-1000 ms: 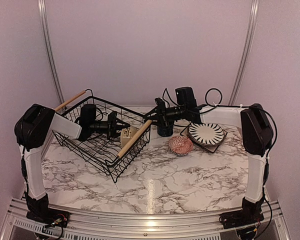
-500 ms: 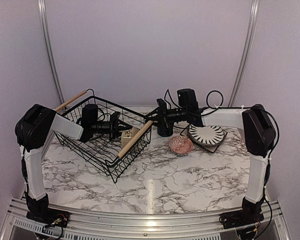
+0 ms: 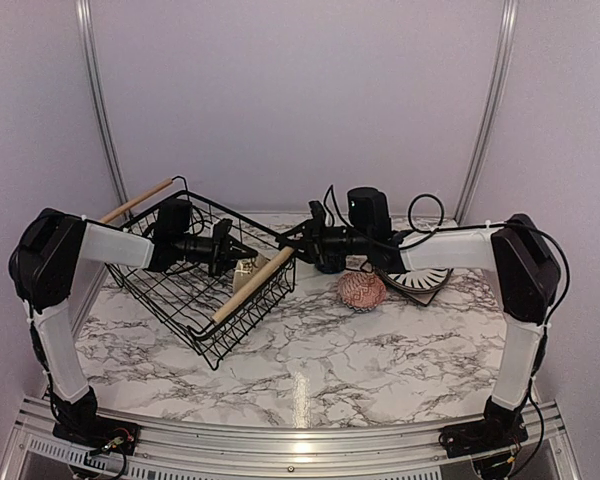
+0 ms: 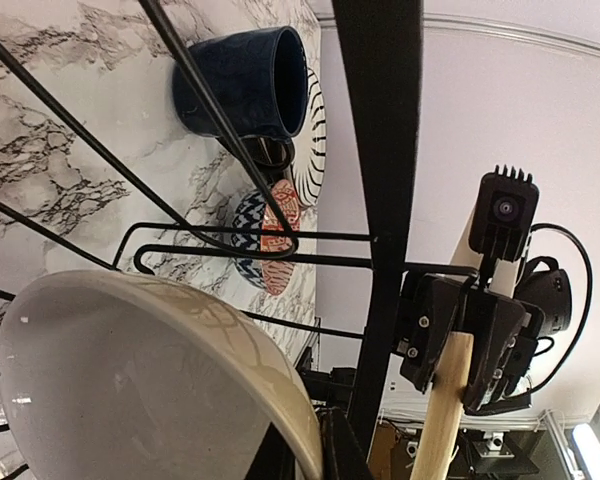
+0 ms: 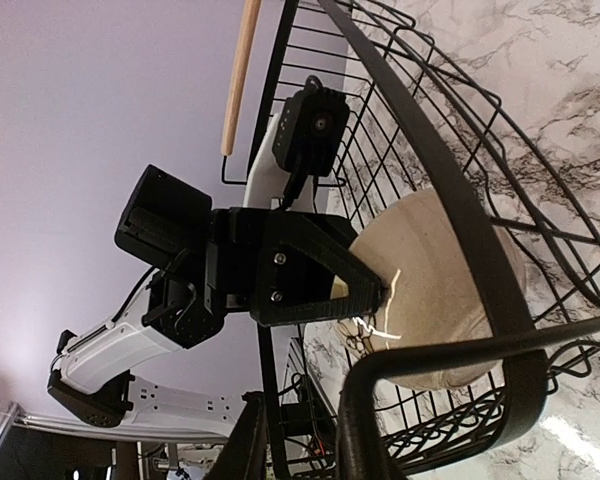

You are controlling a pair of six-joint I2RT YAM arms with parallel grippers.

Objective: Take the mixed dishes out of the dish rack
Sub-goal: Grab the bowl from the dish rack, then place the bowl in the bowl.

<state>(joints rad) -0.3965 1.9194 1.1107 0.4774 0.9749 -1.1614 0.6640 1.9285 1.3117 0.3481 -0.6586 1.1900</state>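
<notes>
Top external | marble table (image 3: 380,350), lilac walls (image 3: 300,100) | left gripper (image 3: 242,252) clamps cream bowl (image 3: 248,272) | right gripper (image 3: 298,236) clamps dish rack (image 3: 195,300)

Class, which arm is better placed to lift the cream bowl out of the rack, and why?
Left. The left gripper is inside the dish rack, pinching the rim of the cream bowl; the right gripper is clamped on the rack's black frame, steadying it.

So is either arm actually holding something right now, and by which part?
Left tool pinches the cream bowl by its rim; right tool grips the rack by its black frame.
</notes>
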